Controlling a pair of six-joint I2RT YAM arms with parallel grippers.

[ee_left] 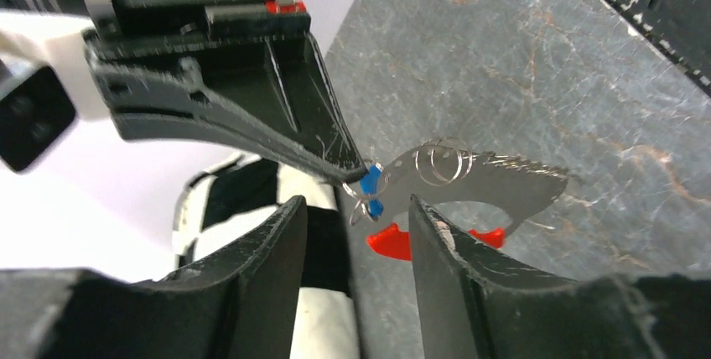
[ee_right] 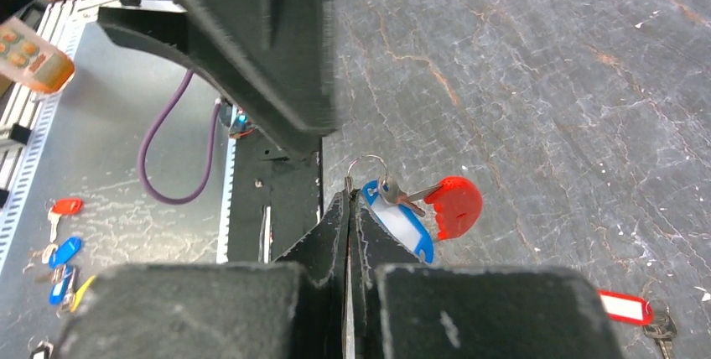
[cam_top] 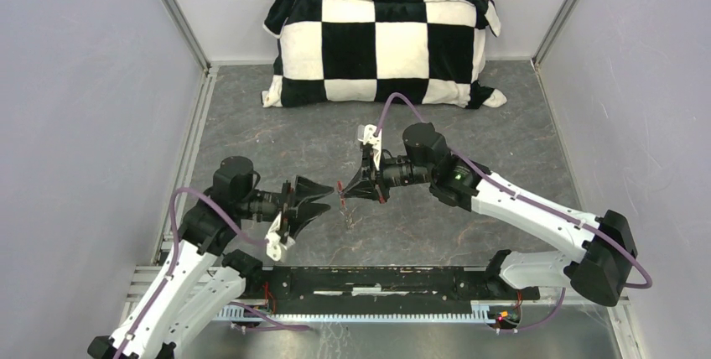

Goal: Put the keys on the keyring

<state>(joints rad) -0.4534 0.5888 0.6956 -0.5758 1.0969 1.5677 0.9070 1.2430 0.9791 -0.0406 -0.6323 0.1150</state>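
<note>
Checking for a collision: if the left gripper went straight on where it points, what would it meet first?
Most likely the keys pinched in the shut right gripper. They sit in line with the open left gripper, just ahead of it. Depth is hard to judge, though.

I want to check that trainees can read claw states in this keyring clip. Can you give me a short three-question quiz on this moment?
1. True or false: the right claw is shut on the key bunch.
2. Pick one. The left claw is: A) open, with its jaws apart near the bunch; B) shut on a key; C) resting flat on the pillow.
3. Fill in: the plastic key head hanging in that bunch is coloured ___.

Key: 1 true; 2 A; 3 red.
</note>
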